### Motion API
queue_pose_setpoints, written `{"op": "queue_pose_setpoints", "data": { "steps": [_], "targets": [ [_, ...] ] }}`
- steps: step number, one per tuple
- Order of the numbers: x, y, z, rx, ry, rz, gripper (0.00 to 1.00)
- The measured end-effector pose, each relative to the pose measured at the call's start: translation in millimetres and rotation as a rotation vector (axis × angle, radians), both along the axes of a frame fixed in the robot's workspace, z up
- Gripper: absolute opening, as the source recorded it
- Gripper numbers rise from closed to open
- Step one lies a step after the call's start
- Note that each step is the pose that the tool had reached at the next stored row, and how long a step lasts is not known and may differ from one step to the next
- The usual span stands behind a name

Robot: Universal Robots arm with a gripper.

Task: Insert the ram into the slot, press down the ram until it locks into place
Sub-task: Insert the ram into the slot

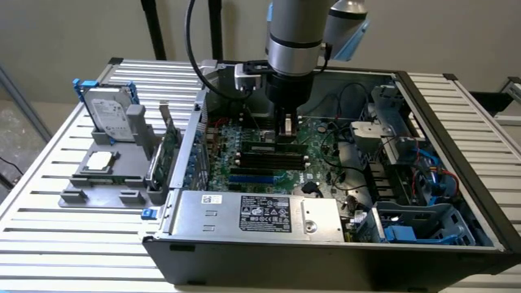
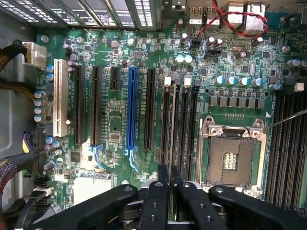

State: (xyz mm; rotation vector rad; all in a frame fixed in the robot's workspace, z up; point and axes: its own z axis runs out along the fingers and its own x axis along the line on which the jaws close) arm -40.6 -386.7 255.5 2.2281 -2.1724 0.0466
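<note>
In the exterior view we see a table of silver metal slats (image 1: 49, 232) against a plain pale wall. On it an open black-and-grey computer case (image 1: 326, 250) lies on its side. On the exterior view's left, a grey plastic holder (image 1: 97, 183) carries a silver hard drive (image 1: 110, 113) in a blue bracket. A metal power-supply box (image 1: 204, 213) in the case bears a black label and a white one, but their writing is too small for us to read. The grey arm stands upright above the case, and its black gripper (image 1: 287, 139) hangs over the large green motherboard (image 1: 313, 135). Right beneath it is the ram (image 1: 269, 147), a long thin green circuit-board stick. It is held level along the parallel black sockets, and a shorter blue socket (image 1: 256, 179) lies nearest the power supply. We cannot tell whether the ram is fully seated.

In the wrist view the gripper (image 2: 169, 179) has its two black fingers (image 2: 160, 191) pinched on the ram (image 2: 172, 139), which shows edge-on as a thin pale line. The ram runs along the slot (image 2: 176, 115), a long narrow black plastic socket with white end clips. The slot is one of four side by side, next to the bare silver processor socket (image 2: 232, 158). A long blue socket (image 2: 132, 110) stands further off. We cannot read the fine white print on the board.
</note>
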Motion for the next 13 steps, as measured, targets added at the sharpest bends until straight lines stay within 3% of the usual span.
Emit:
{"op": "queue_pose_setpoints", "data": {
  "steps": [4, 8, 13],
  "targets": [
    [0.0, 0.0, -1.7, -0.0021, 0.0002, 0.000, 0.14],
    [-0.1, 0.0, -6.4, -0.0045, 0.0053, 0.000, 0.14],
    [0.1, 0.0, -14.6, -0.0077, 0.0057, 0.000, 0.14]
  ]
}}
